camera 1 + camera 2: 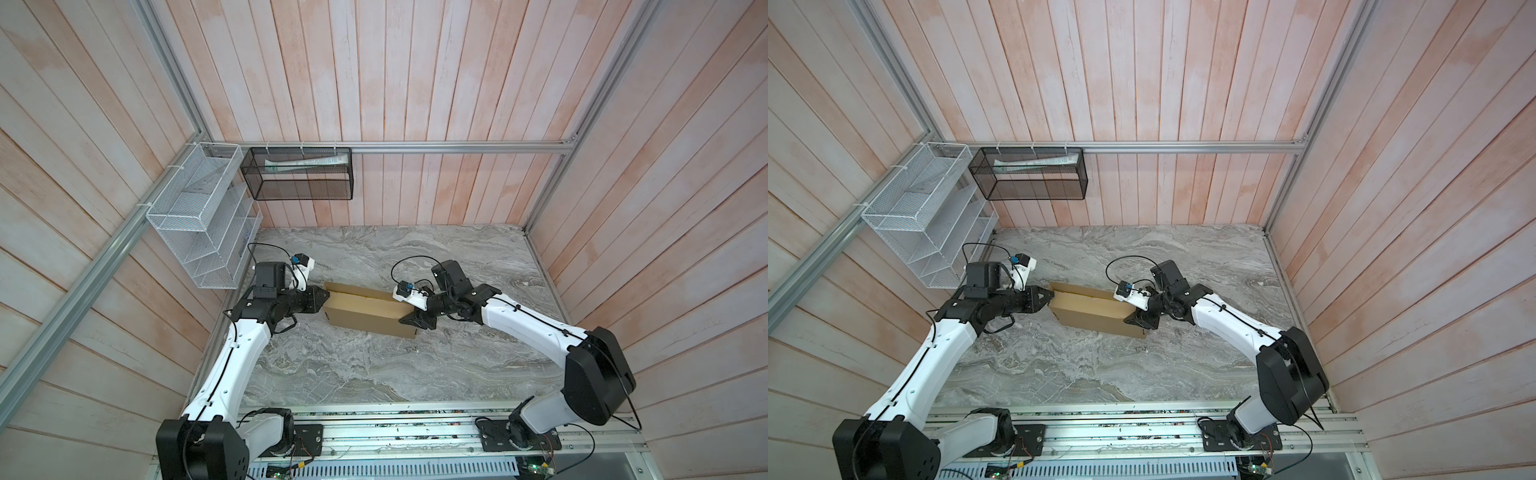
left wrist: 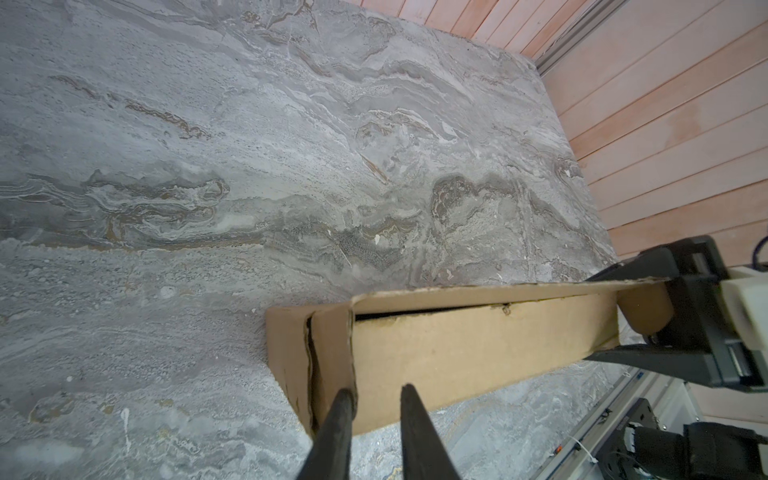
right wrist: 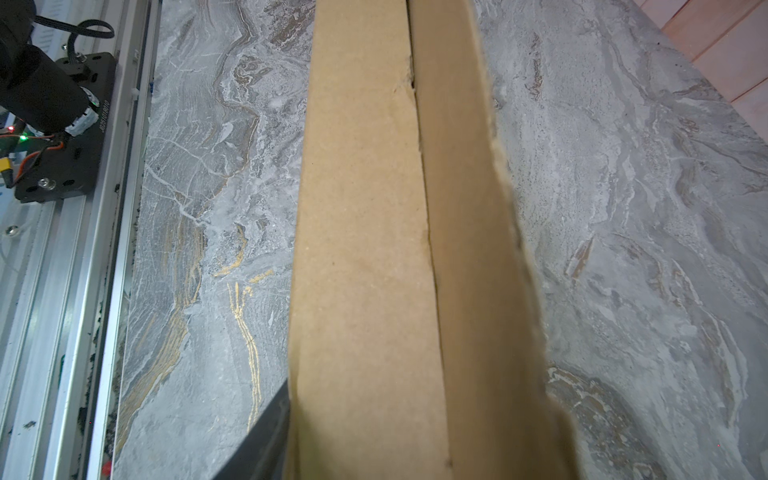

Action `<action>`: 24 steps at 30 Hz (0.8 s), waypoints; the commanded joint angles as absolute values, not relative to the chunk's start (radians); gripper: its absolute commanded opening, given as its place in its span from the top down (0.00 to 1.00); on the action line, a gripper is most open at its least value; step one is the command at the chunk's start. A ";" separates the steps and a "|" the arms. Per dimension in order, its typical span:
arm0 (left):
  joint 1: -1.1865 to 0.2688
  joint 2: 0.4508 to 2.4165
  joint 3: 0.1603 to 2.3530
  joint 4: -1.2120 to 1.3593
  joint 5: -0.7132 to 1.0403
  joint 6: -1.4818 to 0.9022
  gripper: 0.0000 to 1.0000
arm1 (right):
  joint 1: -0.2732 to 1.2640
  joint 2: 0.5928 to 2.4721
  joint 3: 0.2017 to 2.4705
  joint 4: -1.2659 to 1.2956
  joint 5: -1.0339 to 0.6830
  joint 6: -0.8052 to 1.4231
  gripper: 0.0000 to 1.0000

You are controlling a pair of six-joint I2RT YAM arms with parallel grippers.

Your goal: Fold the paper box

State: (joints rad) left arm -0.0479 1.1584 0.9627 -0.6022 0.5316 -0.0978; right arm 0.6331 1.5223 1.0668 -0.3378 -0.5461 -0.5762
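The paper box [image 1: 370, 316] [image 1: 1096, 311] is a long tan cardboard shape held slanted above the grey marble table [image 1: 415, 374]. Its far long side gapes open in both top views. My left gripper [image 1: 325, 300] [image 1: 1050, 297] is at the box's left end. In the left wrist view its fingers stand a little apart at the box's end corner [image 2: 353, 374], one fingertip [image 2: 345, 399] against the end flap, with nothing pinched between them. My right gripper [image 1: 409, 312] [image 2: 627, 311] straddles the right end and is shut across the box's width. One finger [image 3: 266, 432] presses its side; the other is hidden behind cardboard [image 3: 361, 249].
A white wire rack [image 1: 199, 216] and a black mesh basket [image 1: 299, 174] hang on the back-left walls. Wooden walls enclose the table on three sides. An aluminium rail [image 1: 395, 432] with both arm bases runs along the front edge.
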 commanded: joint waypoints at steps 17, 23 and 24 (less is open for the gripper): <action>-0.095 1.114 0.866 -0.497 0.347 -0.111 0.95 | 0.634 1.582 1.069 -0.427 -0.500 -0.583 0.66; -0.100 1.093 0.838 -0.464 0.309 -0.123 0.99 | 0.636 1.577 1.073 -0.428 -0.499 -0.580 0.66; -0.100 1.091 0.832 -0.461 0.307 -0.125 0.99 | 0.636 1.577 1.073 -0.428 -0.497 -0.579 0.67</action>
State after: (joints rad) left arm -0.0948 1.1007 0.8623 -0.4736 0.3508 -0.1131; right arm 0.6334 1.5372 1.0840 -0.3428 -0.5457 -0.5762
